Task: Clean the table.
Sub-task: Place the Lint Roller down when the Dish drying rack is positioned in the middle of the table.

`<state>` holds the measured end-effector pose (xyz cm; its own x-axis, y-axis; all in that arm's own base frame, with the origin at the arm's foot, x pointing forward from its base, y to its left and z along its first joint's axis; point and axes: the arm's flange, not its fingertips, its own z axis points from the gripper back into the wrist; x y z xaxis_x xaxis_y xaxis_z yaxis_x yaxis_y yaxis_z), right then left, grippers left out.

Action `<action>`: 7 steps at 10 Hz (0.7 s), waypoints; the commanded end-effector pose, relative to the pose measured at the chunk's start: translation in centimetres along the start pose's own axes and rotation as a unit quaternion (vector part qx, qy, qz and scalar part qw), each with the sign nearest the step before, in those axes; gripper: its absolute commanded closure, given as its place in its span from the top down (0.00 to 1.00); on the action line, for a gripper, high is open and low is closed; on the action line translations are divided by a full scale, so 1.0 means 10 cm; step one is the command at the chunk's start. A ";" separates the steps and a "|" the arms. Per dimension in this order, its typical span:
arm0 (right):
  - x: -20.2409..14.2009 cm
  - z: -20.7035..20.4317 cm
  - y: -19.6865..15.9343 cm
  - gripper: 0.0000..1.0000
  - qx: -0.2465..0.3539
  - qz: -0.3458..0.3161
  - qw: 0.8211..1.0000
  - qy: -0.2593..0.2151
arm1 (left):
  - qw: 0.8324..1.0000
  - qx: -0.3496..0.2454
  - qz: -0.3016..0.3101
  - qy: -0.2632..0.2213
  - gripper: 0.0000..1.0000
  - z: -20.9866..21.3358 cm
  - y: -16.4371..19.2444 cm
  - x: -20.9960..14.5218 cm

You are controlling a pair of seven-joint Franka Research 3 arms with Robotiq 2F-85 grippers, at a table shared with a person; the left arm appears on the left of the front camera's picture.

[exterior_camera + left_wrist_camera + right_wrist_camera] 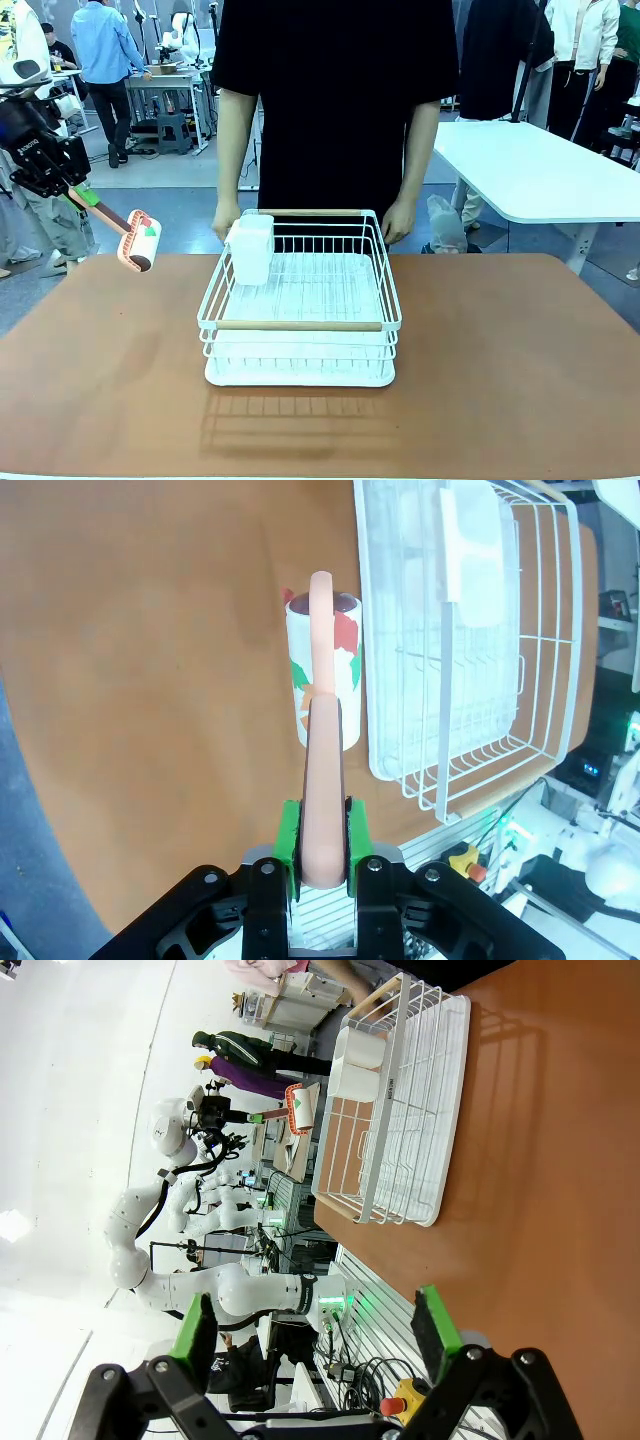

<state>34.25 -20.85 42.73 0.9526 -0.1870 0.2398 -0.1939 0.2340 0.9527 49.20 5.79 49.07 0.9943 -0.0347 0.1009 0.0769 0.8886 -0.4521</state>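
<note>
- Nearest to me, the right gripper (315,1335) hangs above the table (500,380) with its jaws spread wide; the green pads (195,1325) stand well apart with nothing between them.
- My left gripper (321,855) is clamped on the pink handle (322,780) of a lint roller (323,675). In the front view that gripper (82,192) sits up at the table's left side, and the roller (139,241) hangs in the air over the far-left edge — not touching the top, as far as I can tell.
- The roller's drum is white with red and green patches.
- The table spreads across the whole front view, its reddish-brown top bare in front of and to both sides of the rack.
- A white wire dish rack (300,300) stands in the middle of the table on a white tray (300,375), with a wooden bar (298,325) on its near rim and another on the far rim.
- Inside, a white cup holder (251,249) hangs at the far-left corner — I cannot tell whether anything is in it. The rest of the rack looks empty down to the ribbed tray.
- Beyond the rack, a person in black stands at the far edge with one hand (398,222) by the rack's far-right corner and the other hand (224,222) by its far-left corner.
- A white-topped table (540,170) stands farther off to the right.
</note>
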 end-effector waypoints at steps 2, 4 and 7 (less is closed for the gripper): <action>0.00 0.01 0.03 1.00 0.002 0.005 1.000 -0.001 | 0.997 0.016 0.074 -0.014 0.22 -0.08 -0.06 -0.09; 0.00 0.01 0.03 1.00 0.002 0.005 1.000 -0.001 | 0.980 0.065 0.186 -0.032 0.22 -0.07 -0.16 -0.30; 0.00 0.01 0.03 1.00 0.002 0.005 1.000 -0.001 | 0.909 0.083 0.395 -0.106 0.22 -0.23 -0.27 -0.42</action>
<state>34.25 -20.85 42.73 0.9526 -0.1870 0.2398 -0.1939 0.2340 0.9527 46.19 4.36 48.13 0.7950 0.6066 -0.0042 -0.5731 0.7487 -0.3333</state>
